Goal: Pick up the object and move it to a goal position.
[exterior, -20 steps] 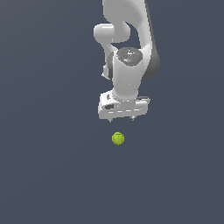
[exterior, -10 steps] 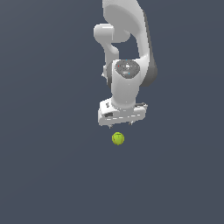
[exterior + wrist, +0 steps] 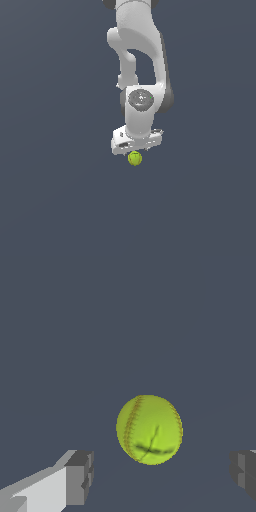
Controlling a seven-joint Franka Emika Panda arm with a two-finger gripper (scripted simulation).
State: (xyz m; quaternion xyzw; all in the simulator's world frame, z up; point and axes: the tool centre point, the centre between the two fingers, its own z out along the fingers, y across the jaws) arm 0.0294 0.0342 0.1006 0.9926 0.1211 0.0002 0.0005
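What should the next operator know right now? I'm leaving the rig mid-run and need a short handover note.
Gripper: open, nothing held; fingers stand apart on either side of the ball.
Ball: yellow-green, on the dark grey surface, directly under the gripper head in the exterior view.
Done: gripper lined up over the ball.
Left: close on it, lift, carry to the goal; no goal marker is visible.

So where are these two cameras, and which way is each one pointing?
Exterior view: off the arm, facing the scene; shows the white arm, its gripper and the small yellow-green ball on the dark grey floor.
Wrist view: on the wrist, looking past two grey fingertips, spread wide apart, at the ball.
Shared: the ball, the gripper, the floor.
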